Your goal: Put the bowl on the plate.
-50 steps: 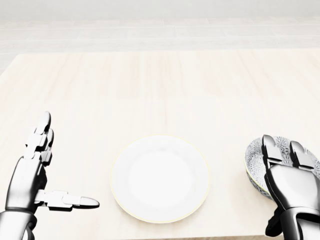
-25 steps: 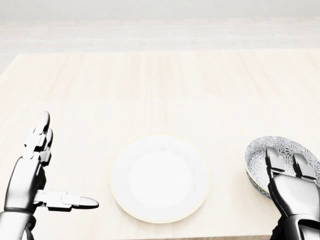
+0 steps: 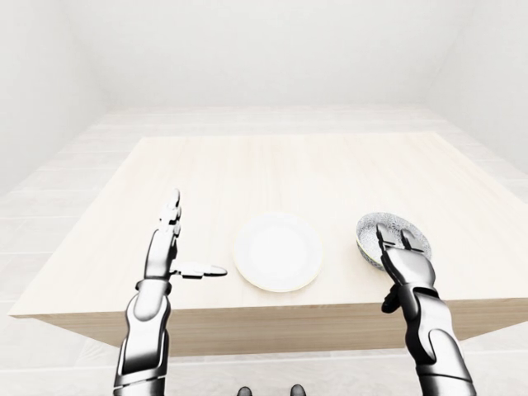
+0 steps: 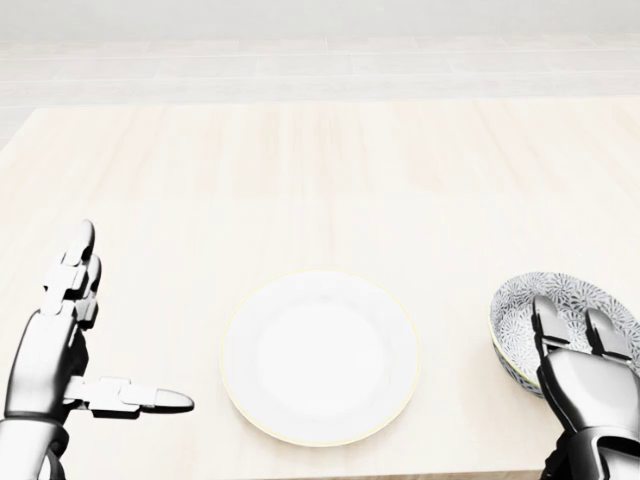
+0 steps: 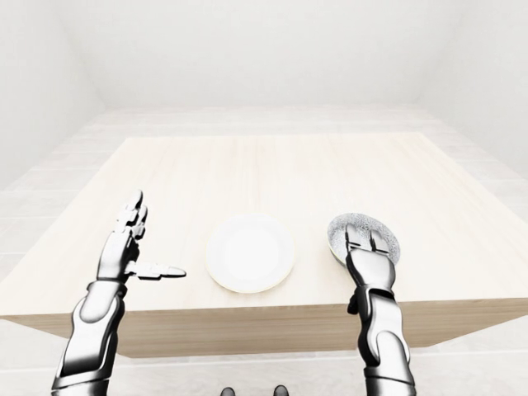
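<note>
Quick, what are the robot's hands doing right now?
Left hand: open, holding nothing.
Right hand: resting over the patterned bowl at its near rim; whether it grips cannot be told.

Both hands are shining in polished silver-grey metal. The left hand (image 4: 45,365), at the lower left of the head view, is showing segmented fingers (image 4: 70,280) with rounded tips and dark gaps at the joints. The right hand (image 4: 585,385), at the lower right, is showing a broad smooth back and a black part beside the wrist. The forearms (image 3: 145,330) are looking like rounded chrome shells with dark seams. Two small black tips (image 3: 243,391) are appearing at the bottom edge of the left-eye view.
</note>
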### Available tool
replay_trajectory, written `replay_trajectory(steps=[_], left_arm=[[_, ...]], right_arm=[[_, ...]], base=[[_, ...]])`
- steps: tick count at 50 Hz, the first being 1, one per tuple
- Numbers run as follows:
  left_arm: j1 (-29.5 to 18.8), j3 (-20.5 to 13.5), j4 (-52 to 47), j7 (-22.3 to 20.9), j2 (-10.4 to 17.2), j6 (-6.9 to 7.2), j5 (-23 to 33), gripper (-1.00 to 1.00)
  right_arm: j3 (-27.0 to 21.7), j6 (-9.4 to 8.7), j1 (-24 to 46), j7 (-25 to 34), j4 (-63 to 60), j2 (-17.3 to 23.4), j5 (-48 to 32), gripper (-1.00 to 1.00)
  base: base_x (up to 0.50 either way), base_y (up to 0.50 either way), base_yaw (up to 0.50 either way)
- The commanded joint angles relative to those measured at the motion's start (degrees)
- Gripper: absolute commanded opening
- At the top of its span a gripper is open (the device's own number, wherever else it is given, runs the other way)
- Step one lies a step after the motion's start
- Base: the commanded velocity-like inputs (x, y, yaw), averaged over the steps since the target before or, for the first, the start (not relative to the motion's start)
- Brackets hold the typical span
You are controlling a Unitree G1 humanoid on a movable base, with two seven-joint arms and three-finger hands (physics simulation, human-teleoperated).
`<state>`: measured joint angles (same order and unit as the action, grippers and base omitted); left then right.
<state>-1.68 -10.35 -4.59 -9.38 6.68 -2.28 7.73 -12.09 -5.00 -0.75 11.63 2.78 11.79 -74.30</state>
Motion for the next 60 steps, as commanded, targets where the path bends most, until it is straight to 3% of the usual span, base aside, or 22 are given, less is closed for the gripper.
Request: replay_trajectory(steps=[1, 16, 43, 58, 60], left_arm=[[-0.1, -0.1, -0.1, 0.1, 0.1, 0.1, 0.0, 1.0], [-0.2, -0.2, -0.9, 0.1, 0.1, 0.95, 0.0, 1.0], [-0.5, 0.3, 1.0, 0.6, 0.1, -0.27, 0.4, 1.0], [-0.4, 0.2, 0.6, 0.6, 0.1, -0.04, 0.3, 1.0], [-0.5, 0.1, 0.7, 0.6, 0.1, -0.06, 0.2, 1.0]], right_arm=[[-0.1, 0.0, -0.1, 0.1, 0.0, 0.5, 0.5, 1.0], [-0.2, 0.0, -0.2, 0.1, 0.3, 0.6, 0.9, 1.0], [0.6, 0.0, 1.0, -2.3, 4.9, 1.4, 4.3, 1.0], [0.9, 0.0, 0.6, -1.5, 3.6, 1.6, 3.6, 1.0], [0.9, 0.0, 0.4, -1.2, 3.1, 1.6, 3.4, 0.58]], base=[[0.0, 0.0, 0.0], [0.0, 0.0, 0.0], [0.0, 0.0, 0.0], [0.0, 0.0, 0.0], [0.0, 0.0, 0.0]])
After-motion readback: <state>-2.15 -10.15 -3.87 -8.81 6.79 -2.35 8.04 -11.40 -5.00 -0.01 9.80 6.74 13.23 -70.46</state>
